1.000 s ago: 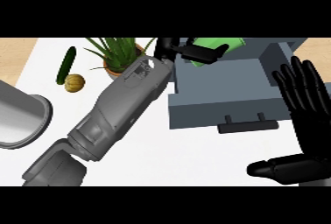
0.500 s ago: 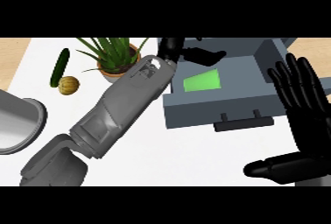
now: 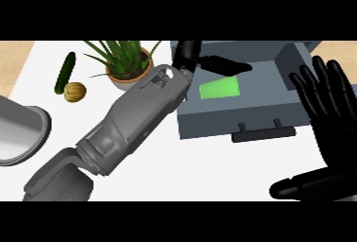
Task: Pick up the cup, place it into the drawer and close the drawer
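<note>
Cup (image 3: pixel 219 89) lies in open drawer (image 3: pixel 230 120). L hand (image 3: pixel 199 59) just far of it, fingers spread, holding nothing. R hand (image 3: pixel 327 99) spread, resting at right.

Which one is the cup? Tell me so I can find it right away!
Find the big grey drawer standing open on the white counter, right of the potted plant. The cup lies inside it, just below the black left hand. It is the only bright green thing in that grey box.
</note>
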`<state>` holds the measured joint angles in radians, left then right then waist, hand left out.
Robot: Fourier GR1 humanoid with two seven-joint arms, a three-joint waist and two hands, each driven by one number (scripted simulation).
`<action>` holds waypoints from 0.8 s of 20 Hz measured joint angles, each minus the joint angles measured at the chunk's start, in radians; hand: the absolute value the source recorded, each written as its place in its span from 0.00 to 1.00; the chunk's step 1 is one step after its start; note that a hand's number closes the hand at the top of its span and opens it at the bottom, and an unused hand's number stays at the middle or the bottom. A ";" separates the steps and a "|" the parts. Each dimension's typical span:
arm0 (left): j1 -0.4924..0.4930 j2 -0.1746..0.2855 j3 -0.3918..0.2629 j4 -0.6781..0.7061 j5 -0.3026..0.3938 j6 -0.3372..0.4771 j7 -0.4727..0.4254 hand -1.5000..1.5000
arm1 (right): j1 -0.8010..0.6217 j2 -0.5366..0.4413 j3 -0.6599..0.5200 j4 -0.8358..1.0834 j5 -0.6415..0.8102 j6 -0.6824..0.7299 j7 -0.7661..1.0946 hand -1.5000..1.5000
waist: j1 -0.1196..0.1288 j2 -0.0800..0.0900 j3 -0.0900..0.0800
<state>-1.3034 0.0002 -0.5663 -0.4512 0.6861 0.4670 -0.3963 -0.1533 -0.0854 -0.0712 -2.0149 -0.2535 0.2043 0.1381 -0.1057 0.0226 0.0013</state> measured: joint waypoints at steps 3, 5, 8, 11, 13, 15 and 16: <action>-0.010 0.000 0.026 -0.028 0.042 -0.022 -0.036 0.00 | 0.015 -0.006 -0.010 -0.006 -0.028 0.012 0.009 0.00 | 0.020 -0.005 0.000; 0.004 0.000 0.047 -0.043 0.062 -0.047 -0.066 0.00 | 0.020 -0.013 -0.025 -0.015 -0.051 0.013 0.023 0.00 | 0.038 -0.009 -0.001; 0.008 0.000 0.079 -0.066 0.080 -0.066 -0.059 0.00 | 0.038 -0.033 -0.044 -0.034 -0.075 0.034 0.026 1.00 | 0.062 -0.015 -0.001; 0.037 0.025 0.109 -0.105 0.084 -0.070 -0.055 0.00 | 0.049 -0.072 -0.057 -0.049 -0.093 0.072 0.039 1.00 | 0.084 -0.021 -0.001; 0.069 0.053 0.120 -0.158 0.090 -0.071 -0.042 0.00 | 0.057 -0.100 -0.053 -0.056 -0.067 0.097 0.038 1.00 | 0.101 -0.026 -0.001; 0.117 0.073 0.129 -0.209 0.094 -0.067 -0.039 0.00 | 0.063 -0.130 -0.043 -0.071 -0.032 0.120 0.043 1.00 | 0.112 -0.029 -0.002; 0.131 0.091 0.137 -0.241 0.098 -0.056 -0.025 0.00 | 0.074 -0.142 -0.043 -0.074 -0.019 0.134 0.037 1.00 | 0.116 -0.030 -0.002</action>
<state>-1.1725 0.0907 -0.4292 -0.6917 0.7838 0.4111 -0.4214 -0.0791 -0.2274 -0.1140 -2.0890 -0.2729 0.3384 0.1753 0.0105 -0.0079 -0.0005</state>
